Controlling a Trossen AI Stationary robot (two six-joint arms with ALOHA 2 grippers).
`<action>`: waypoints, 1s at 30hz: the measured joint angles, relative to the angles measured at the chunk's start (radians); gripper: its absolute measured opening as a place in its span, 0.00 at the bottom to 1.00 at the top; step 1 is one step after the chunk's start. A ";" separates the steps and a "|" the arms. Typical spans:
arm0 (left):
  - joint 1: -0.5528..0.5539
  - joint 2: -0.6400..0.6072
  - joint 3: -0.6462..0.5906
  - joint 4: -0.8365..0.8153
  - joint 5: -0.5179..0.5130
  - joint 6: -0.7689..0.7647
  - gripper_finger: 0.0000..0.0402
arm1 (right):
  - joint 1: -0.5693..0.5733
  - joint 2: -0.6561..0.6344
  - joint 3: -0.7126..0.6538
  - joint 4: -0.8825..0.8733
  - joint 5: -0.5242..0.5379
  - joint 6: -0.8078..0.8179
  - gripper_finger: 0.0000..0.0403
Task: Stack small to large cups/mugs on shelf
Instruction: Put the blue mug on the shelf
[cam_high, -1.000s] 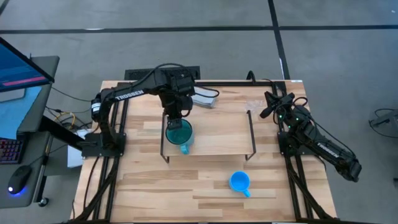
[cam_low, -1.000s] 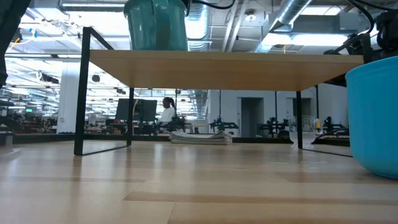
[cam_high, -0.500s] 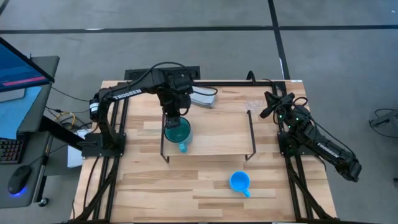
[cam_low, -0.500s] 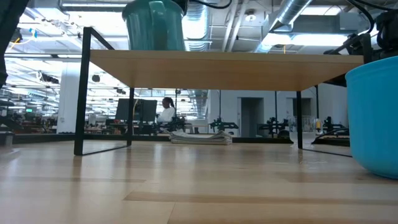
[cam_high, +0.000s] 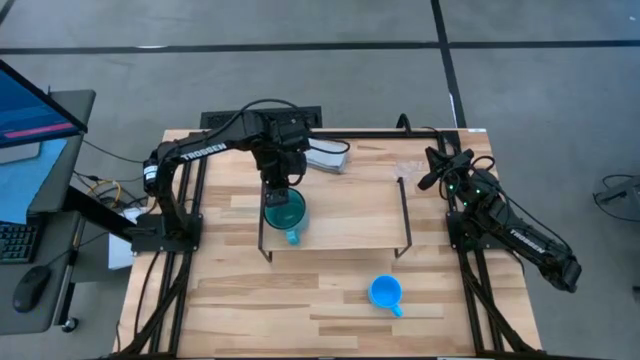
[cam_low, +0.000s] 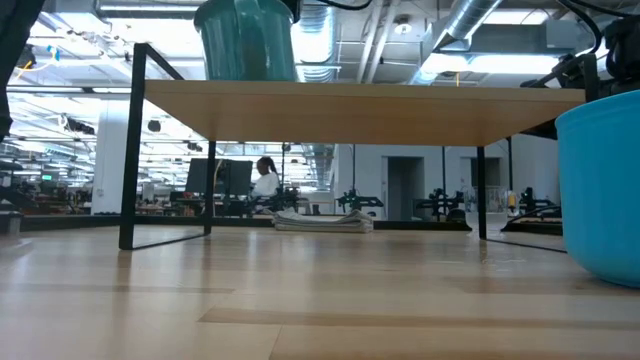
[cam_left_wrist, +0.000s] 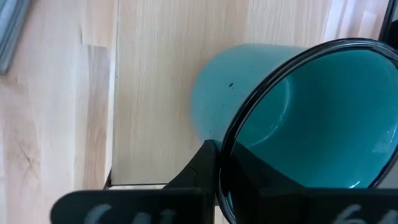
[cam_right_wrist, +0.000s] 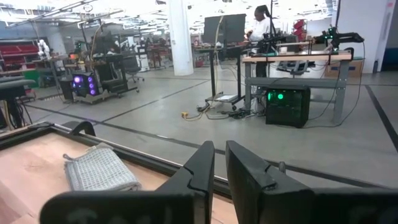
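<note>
The large teal mug (cam_high: 285, 210) stands at the left end of the light-wood shelf (cam_high: 350, 215), its handle (cam_high: 293, 237) toward the table's near edge. It also shows in the low view (cam_low: 247, 40) and the left wrist view (cam_left_wrist: 311, 118). My left gripper (cam_high: 279, 188) is shut on its rim. The blue mug (cam_high: 385, 292) stands upright on the table in front of the shelf, and shows large in the low view (cam_low: 600, 180). My right gripper (cam_high: 437, 162) waits, slightly open and empty, at the table's far right. The clear cup does not plainly show. My left gripper pinches the teal mug's rim (cam_left_wrist: 233, 140) on the side toward the table's far edge, opposite the handle. One finger (cam_left_wrist: 196, 171) is outside the wall and one is inside the mug. The fingers point down from above. The mug is upright at the shelf top; the shelf edge hides its base.
A folded grey cloth (cam_high: 326, 157) lies on the table behind the shelf and shows in the right wrist view (cam_right_wrist: 99, 168). The shelf's dark wire legs (cam_low: 135, 150) stand at its ends. The shelf's middle and right part (cam_high: 370, 205) is bare.
My left gripper has moved a little toward the table's left and far edge, still shut on the teal mug. The mug has shifted with it along the shelf's left end, staying upright.
</note>
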 joint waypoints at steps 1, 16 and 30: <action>0.000 0.000 0.000 0.000 0.000 -0.008 0.01 | 0.000 0.000 0.000 0.000 0.000 0.000 0.16; 0.004 -0.001 0.000 0.001 0.000 -0.003 0.04 | 0.000 0.000 0.000 0.000 0.000 0.000 0.16; 0.004 -0.002 0.000 0.001 -0.004 -0.006 0.07 | 0.000 0.000 0.000 0.000 0.000 0.000 0.16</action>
